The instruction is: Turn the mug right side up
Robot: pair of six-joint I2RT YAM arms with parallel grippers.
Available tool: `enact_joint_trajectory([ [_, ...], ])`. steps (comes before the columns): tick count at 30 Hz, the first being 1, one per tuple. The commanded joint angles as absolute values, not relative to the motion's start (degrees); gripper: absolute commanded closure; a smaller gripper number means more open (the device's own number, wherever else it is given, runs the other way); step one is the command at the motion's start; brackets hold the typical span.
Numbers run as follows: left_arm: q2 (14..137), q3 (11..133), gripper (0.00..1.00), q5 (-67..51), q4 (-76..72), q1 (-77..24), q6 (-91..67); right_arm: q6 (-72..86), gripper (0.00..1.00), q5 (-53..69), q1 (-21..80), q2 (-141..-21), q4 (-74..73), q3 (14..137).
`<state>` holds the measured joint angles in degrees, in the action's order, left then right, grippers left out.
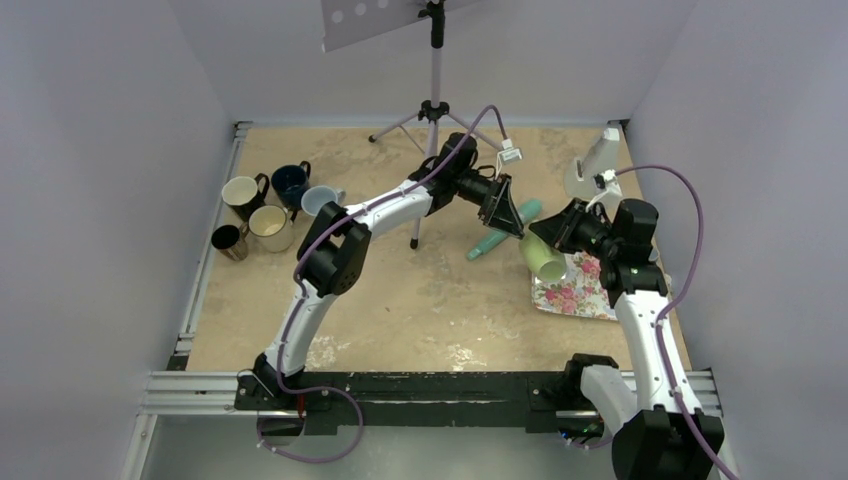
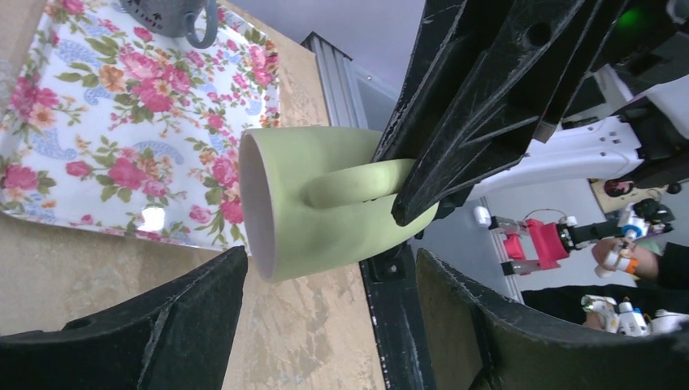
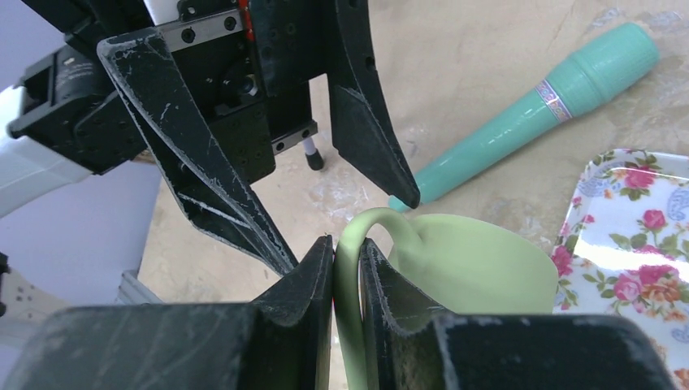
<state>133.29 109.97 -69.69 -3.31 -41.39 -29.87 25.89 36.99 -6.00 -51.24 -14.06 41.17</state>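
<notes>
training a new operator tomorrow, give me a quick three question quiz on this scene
1. True or false: the right hand is shut on the handle of the green mug.
2. The left hand is: A) open, near the mug; B) shut on the mug; C) out of view.
3. Short answer: what colour is the cylinder lying on the table beside the floral tray?

Key: 1 true; 2 A; 3 teal.

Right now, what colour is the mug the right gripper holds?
Pale green; the mug shows best in the left wrist view.
</notes>
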Motion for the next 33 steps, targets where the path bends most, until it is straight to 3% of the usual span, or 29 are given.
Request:
enact_joint_trajectory([
  [1,132.66,109.22,0.21,-73.91,-13.77,-41.59,-36.66,29.04,1.00,41.04,-5.86,-50.05,-6.81,45.23],
  [5,132.69,109.25,0.21,-74.06,-19.66,-41.67,-42.52,31.01,1.00,42.21,-5.89,-50.65,-3.92,45.35],
  [18,132.20,107.21,0.26,-75.44,-19.53,-42.41,-43.87,31.64,1.00,41.74,-5.89,-50.96,-1.32,48.69],
  [22,132.44,107.16,0.30,-75.23,-28.44,-42.52,-51.77,32.01,1.00,42.33,-5.86,-51.37,-0.36,48.42],
  [27,133.69,107.09,0.48,-76.11,-44.80,-43.39,-65.38,32.41,1.00,42.34,-5.84,-51.43,3.52,48.17],
  [29,134.22,107.11,0.64,-75.91,-51.14,-43.46,-70.92,32.05,1.00,42.34,-5.92,-51.86,3.89,47.66],
  [32,133.96,107.30,0.99,-76.28,-53.10,-43.46,-73.63,31.55,1.00,42.03,-6.55,-52.12,4.46,45.81],
  [33,133.50,106.98,1.00,-76.31,-52.21,-43.42,-72.73,31.43,1.00,41.85,-6.85,-52.12,4.83,45.08],
])
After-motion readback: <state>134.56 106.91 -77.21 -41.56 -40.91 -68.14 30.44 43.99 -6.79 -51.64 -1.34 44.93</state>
